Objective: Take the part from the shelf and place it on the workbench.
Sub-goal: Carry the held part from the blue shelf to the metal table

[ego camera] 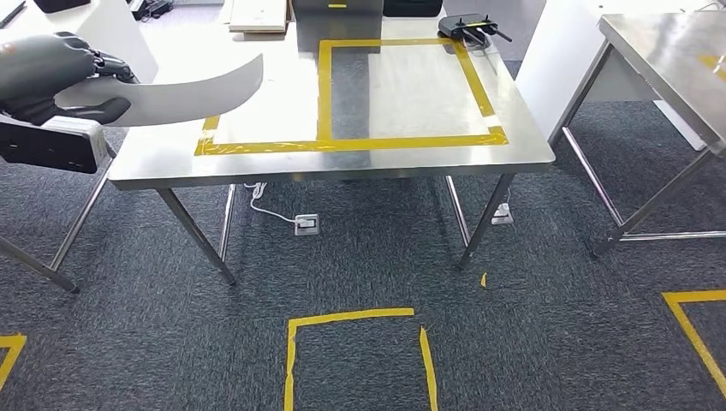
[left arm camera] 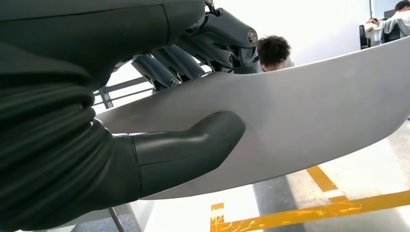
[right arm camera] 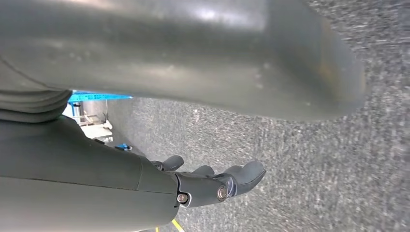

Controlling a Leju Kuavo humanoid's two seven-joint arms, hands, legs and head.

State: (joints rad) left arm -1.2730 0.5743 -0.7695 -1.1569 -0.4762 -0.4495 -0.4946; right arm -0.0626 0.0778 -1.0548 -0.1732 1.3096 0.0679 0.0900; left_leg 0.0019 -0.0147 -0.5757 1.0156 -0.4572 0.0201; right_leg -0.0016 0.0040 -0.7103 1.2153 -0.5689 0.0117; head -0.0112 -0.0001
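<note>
Grey curved panel [ego camera: 184, 92] clamped in left hand [ego camera: 51, 77] off workbench [ego camera: 514, 128] left edge; long overhang could twist, slip, clip edge; right hand [right arm camera: 212, 186] empty, fingers loosely apart

My left hand [ego camera: 51, 77]: dark grey, smooth rounded shell over the back, matte. Black box-shaped wrist unit below it, rounded corners. Fingers [left arm camera: 193, 53] dark metallic grey, segmented, with round pivot discs at the knuckles. Thumb [left arm camera: 188, 150] thick, matte dark grey, blunt tip; ribbed black cover behind it. My right hand [right arm camera: 212, 186]: same grey; small silver screws at the finger pivots, thumb broad and glossy.
</note>
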